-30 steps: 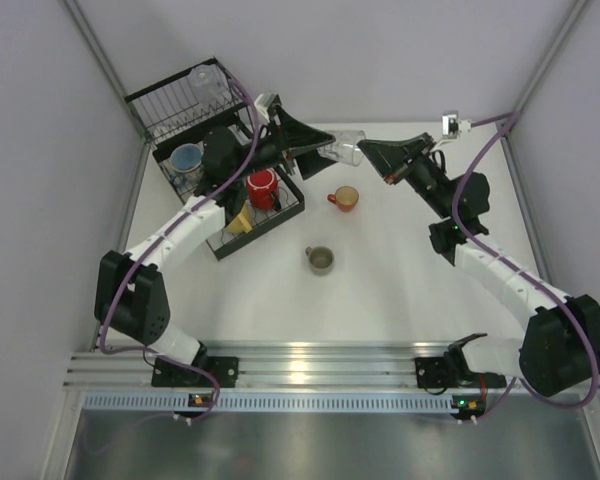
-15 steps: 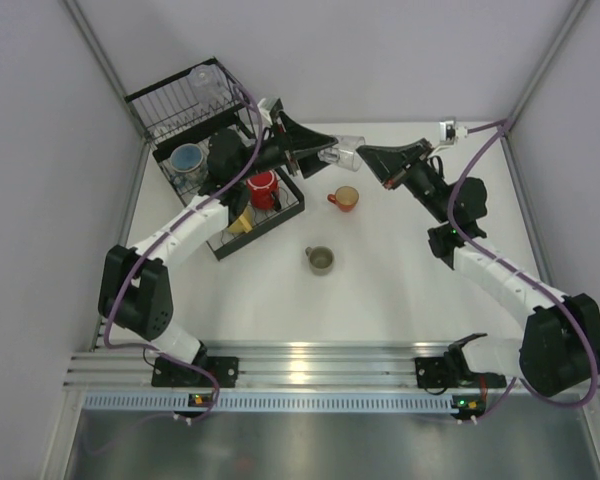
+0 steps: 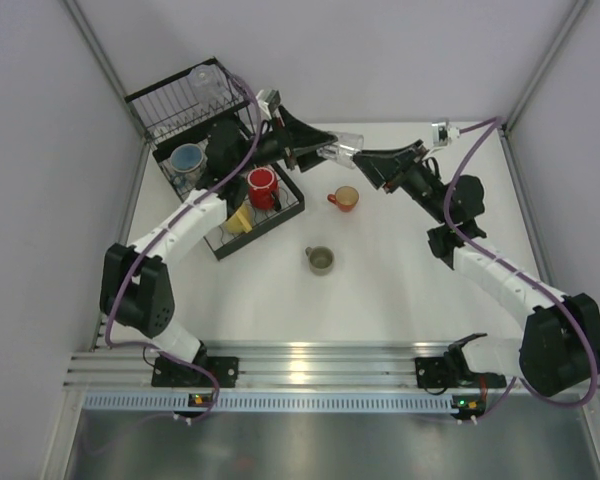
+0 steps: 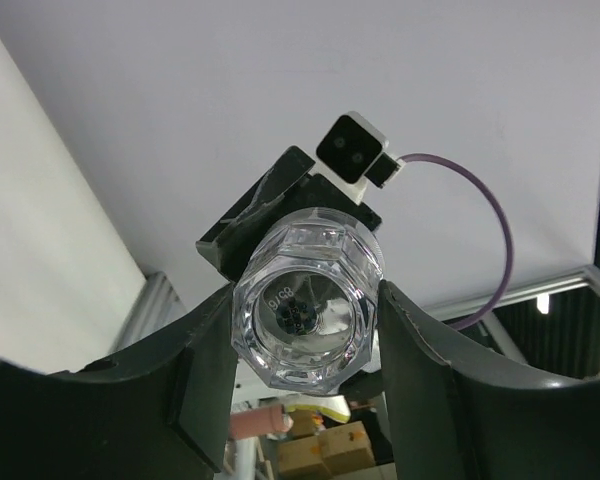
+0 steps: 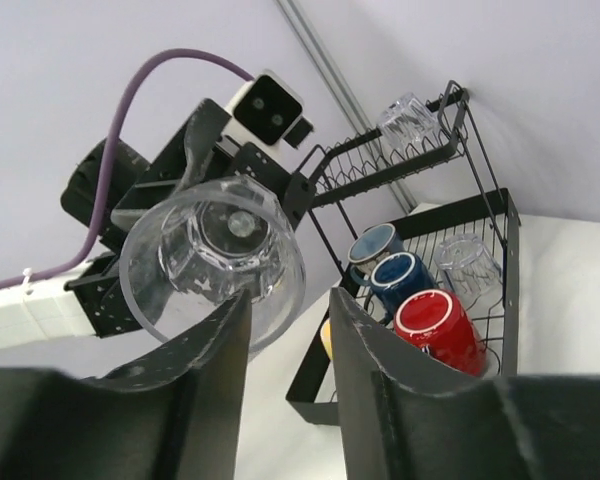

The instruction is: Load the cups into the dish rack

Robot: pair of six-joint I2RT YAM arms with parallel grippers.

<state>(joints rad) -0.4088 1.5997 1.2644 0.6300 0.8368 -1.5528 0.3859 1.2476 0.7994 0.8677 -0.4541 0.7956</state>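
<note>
A clear tumbler point(image 3: 346, 143) hangs on its side in mid-air between both grippers. My left gripper point(image 3: 328, 152) has its fingers against the tumbler's base point(image 4: 308, 300). My right gripper point(image 3: 366, 158) has let go of the rim wall point(image 5: 215, 260) at the mouth. The black dish rack point(image 3: 170, 100) stands at the back left and holds a red mug point(image 3: 262, 187), a blue mug point(image 3: 187, 158), a yellow cup point(image 3: 240, 218) and a clear tumbler point(image 3: 204, 80). An orange-red mug point(image 3: 345, 198) and an olive-grey mug point(image 3: 321, 260) stand on the table.
The right wrist view shows the rack point(image 5: 505, 230) with the red mug point(image 5: 440, 325), two blue mugs point(image 5: 405, 280) and two clear tumblers point(image 5: 465, 260). White walls close in the table at the left, back and right.
My right gripper has opened and let go of the tumbler. My left gripper has closed on it, and the tumbler's base now sits between its fingers.
</note>
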